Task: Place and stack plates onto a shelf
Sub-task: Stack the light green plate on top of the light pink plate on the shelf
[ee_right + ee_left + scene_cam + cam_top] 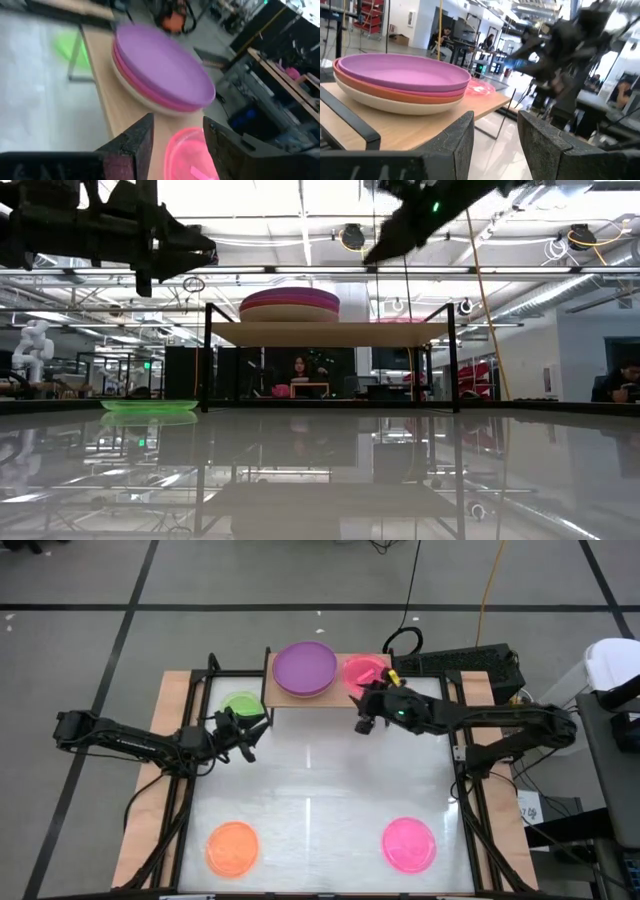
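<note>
Purple tops the stack of plates [305, 668] on the light-wood shelf [277, 697] at the table's far edge; beneath it you can see a reddish-orange plate and a beige one at the bottom. A translucent pink plate [363, 671] lies on the shelf's right end, just beside the stack. Your right gripper [366, 712] hangs above the shelf's front right corner, its fingers [131, 145] parted and empty. Your left gripper [243, 736] sits near the shelf's left end, fingers [454, 145] apart with nothing between them. A green plate [241, 705] rests on the table beside the shelf's left legs. An orange plate [232, 846] lies near the table's front left corner and a magenta plate [409, 843] near its front right corner.
</note>
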Robot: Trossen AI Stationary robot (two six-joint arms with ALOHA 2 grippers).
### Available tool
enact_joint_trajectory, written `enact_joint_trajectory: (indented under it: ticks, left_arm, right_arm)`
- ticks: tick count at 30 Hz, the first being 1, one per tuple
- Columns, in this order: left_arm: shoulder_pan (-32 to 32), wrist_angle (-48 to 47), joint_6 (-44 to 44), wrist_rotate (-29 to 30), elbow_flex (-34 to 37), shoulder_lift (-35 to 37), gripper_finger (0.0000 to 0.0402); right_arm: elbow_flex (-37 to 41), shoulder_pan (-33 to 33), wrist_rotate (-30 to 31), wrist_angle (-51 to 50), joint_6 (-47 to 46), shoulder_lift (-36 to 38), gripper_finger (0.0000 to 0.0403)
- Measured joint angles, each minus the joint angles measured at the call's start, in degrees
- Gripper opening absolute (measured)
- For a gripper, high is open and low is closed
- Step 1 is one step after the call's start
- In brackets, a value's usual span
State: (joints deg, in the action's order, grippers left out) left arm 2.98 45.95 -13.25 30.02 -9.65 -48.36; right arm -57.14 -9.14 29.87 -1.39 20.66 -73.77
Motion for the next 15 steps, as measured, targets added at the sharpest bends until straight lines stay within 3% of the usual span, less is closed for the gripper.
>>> enact_joint_trajectory:
  ticks: [5,9,15]
  left_arm:
    - [0.0,-12.8,2.0,0.0,-3.2,0.0,0.0157]
    - [0.2,-35.7,-0.9,0.9,-11.6,0.0,0.0157]
    - [1.8,-65.5,-13.8,5.5,-22.4,-2.0,0.0157]
  right_arm:
    - [2.0,4.6,-1.8,0.0,-1.9,7.3,0.0149]
    - [5.0,7.8,-6.1,-0.1,-2.9,12.0,0.0149]
    - [9.7,12.0,-6.1,-0.2,-3.6,17.2,0.0148]
